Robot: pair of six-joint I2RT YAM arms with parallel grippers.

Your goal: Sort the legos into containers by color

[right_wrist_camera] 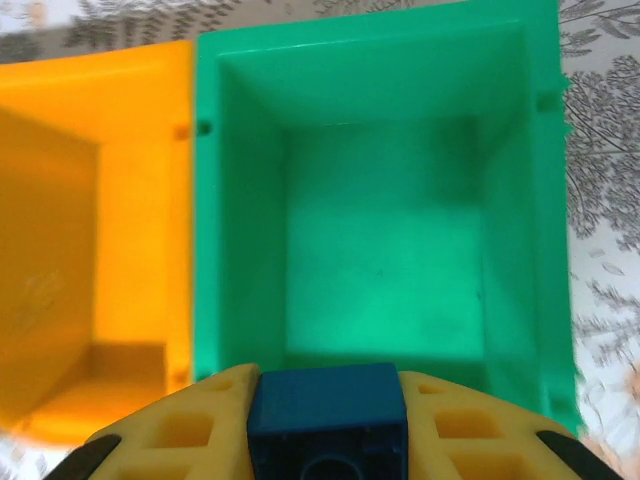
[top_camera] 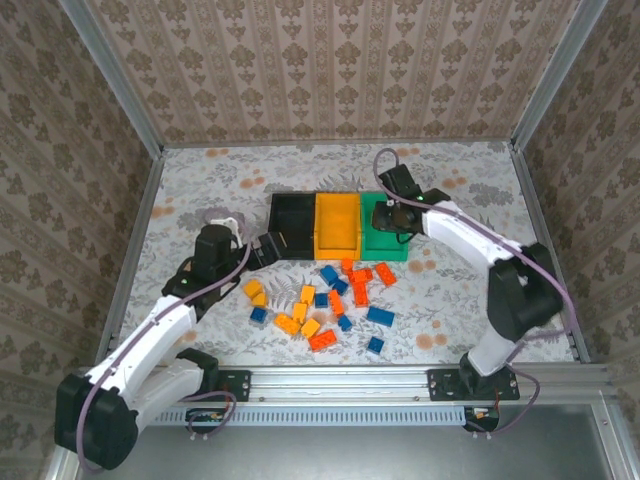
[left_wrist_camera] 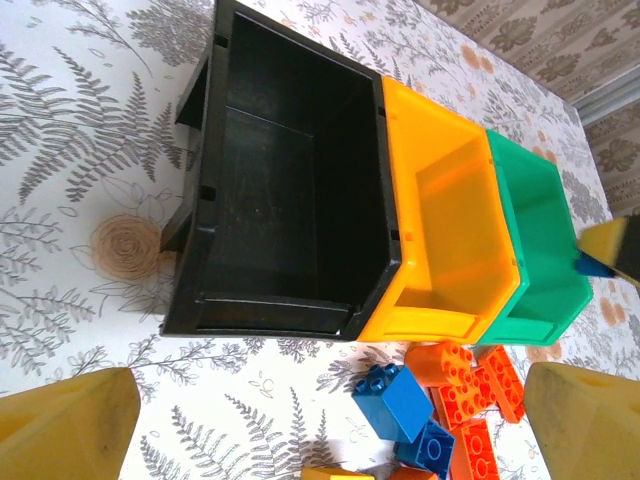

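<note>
Three joined containers stand in a row: black, yellow-orange and green. My right gripper hangs over the green bin, shut on a blue lego; the bin's floor below it is bare. My left gripper stands open just left of the black bin's front, with nothing between its fingers. The black bin and the yellow-orange bin look bare inside. Loose legos in blue, red-orange and yellow-orange lie scattered in front of the bins.
Closest to my left gripper lie a blue brick and yellow-orange bricks. The floral tabletop is walled in by patterned panels on three sides. A metal rail runs along the near edge.
</note>
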